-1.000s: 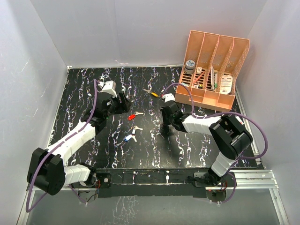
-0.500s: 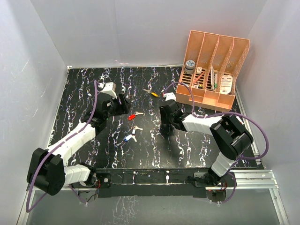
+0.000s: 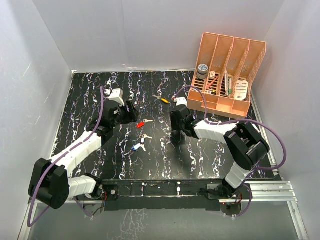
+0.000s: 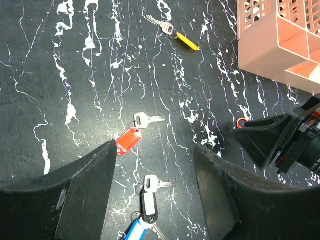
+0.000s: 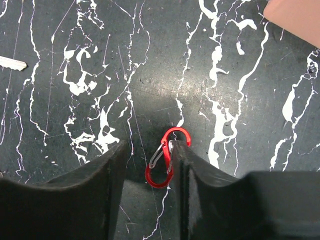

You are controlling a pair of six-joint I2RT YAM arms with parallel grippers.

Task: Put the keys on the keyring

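Observation:
The keyring (image 5: 166,159), a small red clip loop, lies on the black marbled table between the fingers of my right gripper (image 5: 150,147). The jaws are open around it, and the right finger touches its side. It also shows in the left wrist view (image 4: 241,121). The red-tagged key (image 4: 129,140), white-tagged key (image 4: 149,202) and blue-tagged key (image 4: 134,230) lie under my open, empty left gripper (image 4: 154,150). The yellow-tagged key (image 4: 186,41) lies farther back. In the top view the red key (image 3: 141,124) sits between my left gripper (image 3: 131,112) and right gripper (image 3: 175,131).
A peach-coloured file organizer (image 3: 227,75) with small items stands at the back right, close behind the right arm; its corner shows in the right wrist view (image 5: 295,20). White walls enclose the table on three sides.
My right gripper has shifted slightly left and back over the keyring. My left gripper has edged a little toward the keys. The keys have not moved.

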